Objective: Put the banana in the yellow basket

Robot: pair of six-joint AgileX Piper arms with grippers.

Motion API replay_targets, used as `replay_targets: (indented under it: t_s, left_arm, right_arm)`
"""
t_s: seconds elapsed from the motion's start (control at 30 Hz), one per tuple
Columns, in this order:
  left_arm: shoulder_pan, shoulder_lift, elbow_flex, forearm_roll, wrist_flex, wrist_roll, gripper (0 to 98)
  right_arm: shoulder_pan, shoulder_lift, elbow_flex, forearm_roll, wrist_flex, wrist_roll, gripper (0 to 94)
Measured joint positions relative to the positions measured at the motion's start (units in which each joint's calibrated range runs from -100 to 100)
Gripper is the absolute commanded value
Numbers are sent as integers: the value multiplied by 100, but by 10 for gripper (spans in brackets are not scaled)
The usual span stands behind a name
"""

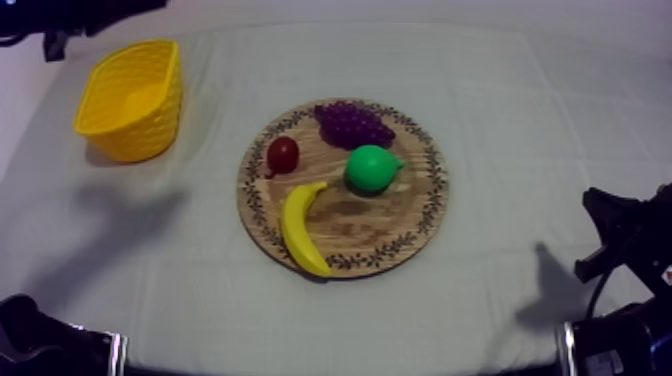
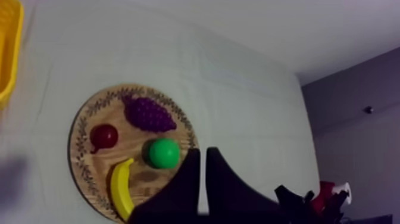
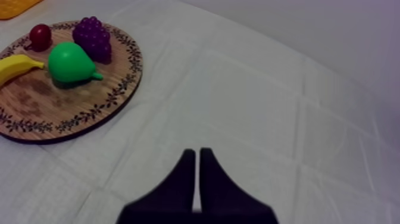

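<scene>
On the wooden board (image 1: 370,225), against its front-left rim, the banana (image 1: 300,228) is pictured, judged light, rigid and slick, best pinched across its middle, while the left tool (image 2: 202,152) and right tool (image 3: 197,152) are closed, empty.

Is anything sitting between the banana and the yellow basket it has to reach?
Nothing visible does. The banana lies at the board's edge; only bare cloth separates board and basket. The small red fruit sits beside that path, not across it.

The table (image 1: 530,130) (cloth-covered) bears two things — wooden board (image 1: 372,226), yellow basket (image 1: 150,130).
</scene>
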Motion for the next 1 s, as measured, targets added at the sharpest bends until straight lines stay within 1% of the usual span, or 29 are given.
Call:
replay_targets:
  t_s: [0.13, 0.2, 0.27, 0.33, 0.47, 0.53, 0.63, 0.77, 0.87, 0.9, 0.93, 1.0]
  left_arm:
    - [176, 261, 29, -110, 238, 176, 44]
    - [275, 358, 98, -125, 321, 240, 46]
    - [354, 450, 155, -132, 392, 261, 51]
    - [430, 552, 280, -138, 438, 205, 55]
    - [535, 672, 652, -119, 326, 75, 60]
    - [594, 727, 903, -70, 187, 39, 62]
    - [667, 782, 1258, -14, 50, 82, 66]
    - [783, 878, 1679, -1, -8, 236, 77]
    - [833, 946, 1891, -2, -17, 352, 105]
    - [836, 954, 1948, -1, -17, 380, 129]
    - [850, 980, 1991, 5, -51, 409, 171]
    - [870, 994, 2027, 12, -102, 419, 289]
  right_arm:
    - [0, 0, 0, 0, 0, 0, 5]
    - [0, 0, 0, 0, 0, 0, 5]
    - [0, 0, 0, 0, 0, 0, 5]
    - [0, 0, 0, 0, 0, 0, 5]
    - [0, 0, 0, 0, 0, 0, 5]
    - [0, 0, 0, 0, 0, 0, 5]
    - [0, 0, 0, 0, 0, 0, 5]
    - [0, 0, 0, 0, 0, 0, 5]
    - [0, 0, 0, 0, 0, 0, 5]
    - [0, 0, 0, 0, 0, 0, 5]
    - [0, 0, 0, 0, 0, 0, 5]
    - [0, 0, 0, 0, 0, 0, 5]
